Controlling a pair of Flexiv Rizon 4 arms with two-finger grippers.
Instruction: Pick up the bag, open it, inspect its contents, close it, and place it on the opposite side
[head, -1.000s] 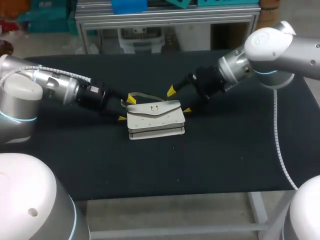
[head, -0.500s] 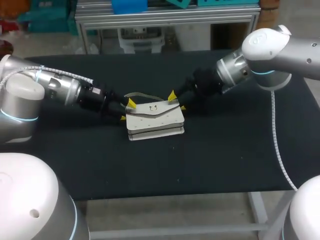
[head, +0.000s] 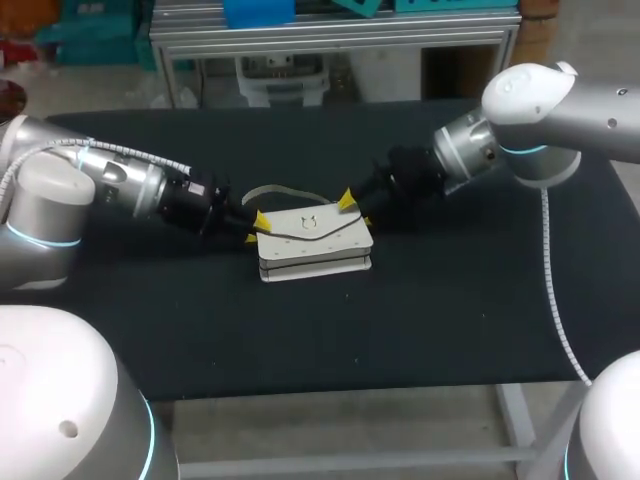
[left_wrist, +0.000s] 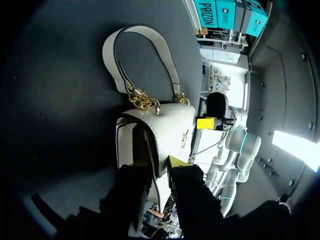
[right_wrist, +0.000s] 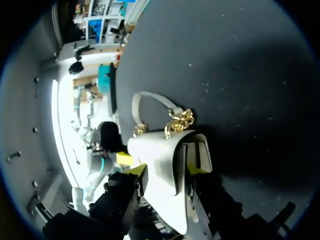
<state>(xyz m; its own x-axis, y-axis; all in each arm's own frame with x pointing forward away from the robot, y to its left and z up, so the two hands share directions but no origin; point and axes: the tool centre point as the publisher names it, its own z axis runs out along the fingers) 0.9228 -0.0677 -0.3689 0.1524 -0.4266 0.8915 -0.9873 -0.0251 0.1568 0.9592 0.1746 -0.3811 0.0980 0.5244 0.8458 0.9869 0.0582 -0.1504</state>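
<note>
left end effector (left_wrist: 156, 163) (head: 255, 222): closed narrowly on one end of the bag (left_wrist: 167, 130) (head: 315, 245), the flap edge being gripped between both fingers.
right end effector (right_wrist: 166, 170) (head: 352, 205): closed on the opposite end of the bag (right_wrist: 157, 150), which is held from two sides.
bag: white, laid flat near the middle of the bench (head: 300, 330), flap uppermost.
handle (left_wrist: 120, 45) (right_wrist: 152, 95) (head: 285, 189): laid on the bench behind the bag, joined to it by gold chains (left_wrist: 142, 100) (right_wrist: 180, 120).
bench: covered in black.

Contents of bag (head: 315, 245) hidden
</note>
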